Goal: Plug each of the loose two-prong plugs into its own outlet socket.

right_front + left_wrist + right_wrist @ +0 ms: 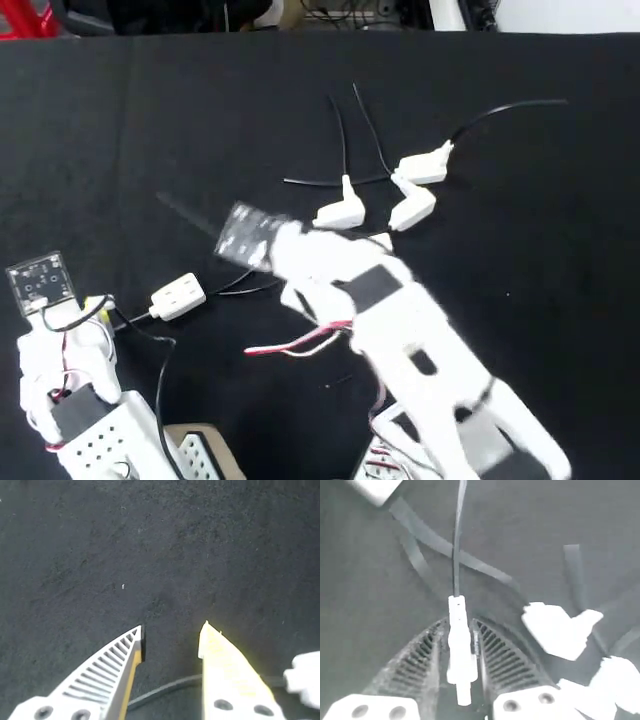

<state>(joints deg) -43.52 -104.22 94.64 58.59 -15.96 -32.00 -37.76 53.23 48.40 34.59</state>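
A white outlet socket [178, 296] lies on the black table at the left, on a black cord. Three loose white two-prong plugs [340, 212] [412, 208] [425, 165] lie at mid-table with thin black wires. My right gripper [457, 625] is shut on another white plug [459, 652], whose black wire runs away from the fingers. In the high view the right gripper [248, 240] hovers between the socket and the loose plugs. My left gripper [172, 627] is open over bare cloth, with the socket [305, 676] close beside it. The high view shows the left gripper [67, 306] just left of the socket.
A black cord [165, 690] passes under the left fingers. Two loose plugs [560, 630] [600, 685] lie near the right gripper. Black wires [340, 182] cross the table around the plugs. The black cloth [150, 130] spreads across the far left.
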